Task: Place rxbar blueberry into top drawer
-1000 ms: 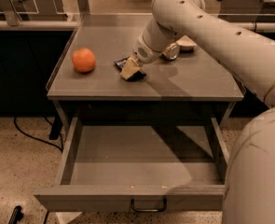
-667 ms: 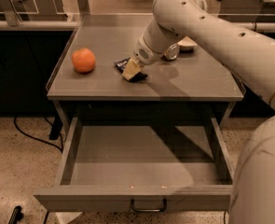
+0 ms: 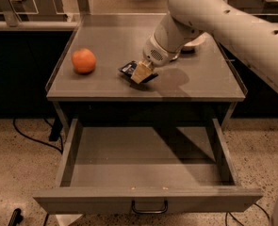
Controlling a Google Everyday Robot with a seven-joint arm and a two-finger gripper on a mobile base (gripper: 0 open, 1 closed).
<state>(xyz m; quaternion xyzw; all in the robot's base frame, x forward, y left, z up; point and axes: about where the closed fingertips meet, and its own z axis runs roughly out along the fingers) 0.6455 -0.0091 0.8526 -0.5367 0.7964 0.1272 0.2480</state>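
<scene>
The rxbar blueberry (image 3: 127, 68), a small dark-blue wrapper, is at the middle front of the grey tabletop (image 3: 110, 36). My gripper (image 3: 139, 73) is right over it, with tan fingers (image 3: 138, 72) closed on the bar and covering its right part. The bar looks held just above or at the surface. The top drawer (image 3: 148, 199) below the tabletop is pulled wide open, and its inside shows nothing. Its dark handle (image 3: 149, 207) is at the centre of the front panel.
An orange (image 3: 84, 60) sits on the left of the tabletop. A pale object (image 3: 193, 43) is partly hidden behind my arm at the back right. My large white arm (image 3: 223, 22) crosses the upper right. Cables lie on the speckled floor (image 3: 20, 140) to the left.
My gripper has shifted slightly right and toward the table's front edge, and the blue bar moved with it. The drawer and the orange have not moved.
</scene>
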